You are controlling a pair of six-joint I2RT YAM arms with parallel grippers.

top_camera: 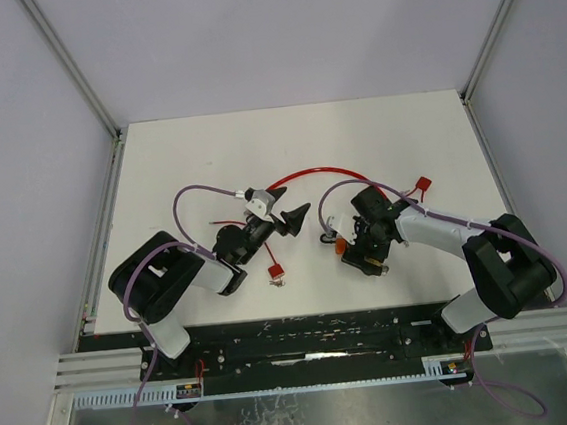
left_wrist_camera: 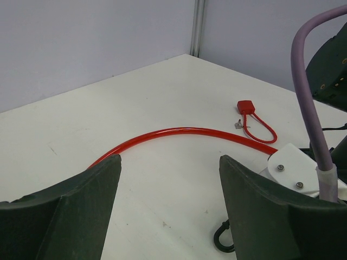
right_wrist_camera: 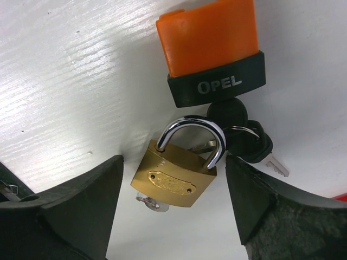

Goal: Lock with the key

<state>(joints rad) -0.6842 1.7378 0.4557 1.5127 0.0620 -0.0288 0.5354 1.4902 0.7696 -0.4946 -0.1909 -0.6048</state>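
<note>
While my right fingers (right_wrist_camera: pixel 70 211) are standing spread wide, the brass padlock (right_wrist_camera: pixel 174 176) is lying flat on the white surface (right_wrist_camera: pixel 65 81) between them. It is sitting at the lower middle of the right wrist view, and neither finger is touching it as far as I can tell. Both legs of its steel shackle (right_wrist_camera: pixel 191 130) are looking seated in the body, and a silver key (right_wrist_camera: pixel 150 202) is sticking out of the lock's bottom edge. Just above the padlock an orange-and-black fob (right_wrist_camera: pixel 214 49) reading OPEL is resting, with black-headed spare keys (right_wrist_camera: pixel 252 143) bunching beside the shackle, right of centre.

My left fingers (left_wrist_camera: pixel 59 216) are also gaping apart, pinching nothing, and hanging above the surface. Beyond them a red cable (left_wrist_camera: pixel 184 131) is arcing across the middle of the left wrist view. A small red lock (left_wrist_camera: pixel 246 106) with a thin loop is lying toward the upper right. In the overhead view a small red piece (top_camera: pixel 276 270) is lying near my left arm, left of centre.
</note>
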